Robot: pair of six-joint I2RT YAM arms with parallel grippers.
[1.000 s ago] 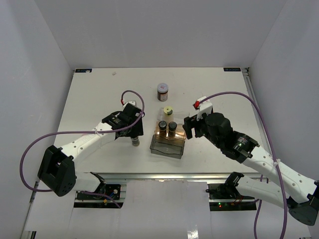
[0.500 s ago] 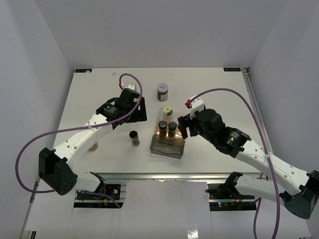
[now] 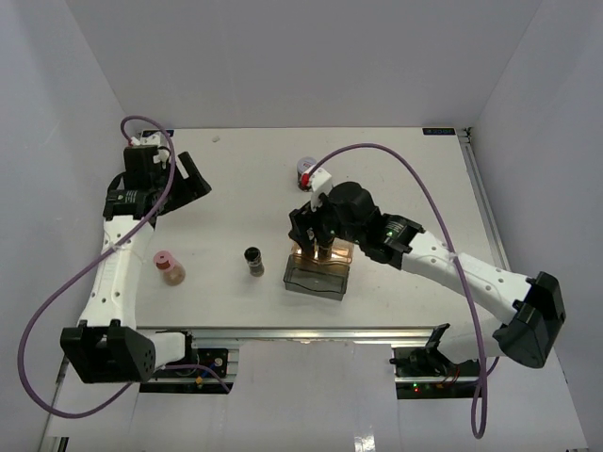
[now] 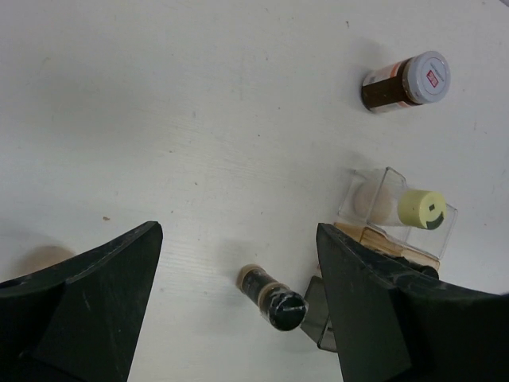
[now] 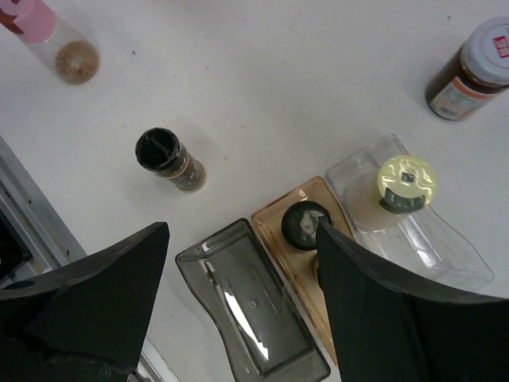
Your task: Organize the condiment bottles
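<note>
Left gripper (image 3: 191, 177) swung to far-left corner of bench (image 3: 405, 169), wide open, empty; right gripper (image 3: 311, 232) now over bin (image 3: 312, 285), jaws apart, empty.

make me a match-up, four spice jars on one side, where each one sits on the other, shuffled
Jars:
1. pink-capped jar
2. yellow-green-capped jar
3. white-capped jar
4. loose black-capped jar

Places:
a. inside a clear compartment
b. on the bare table, farther back than the bins
c. upright on the table, just left of the smoky bin
d. alone, toward the table's left edge

Pairs: 1-d, 2-a, 3-b, 4-c
</note>
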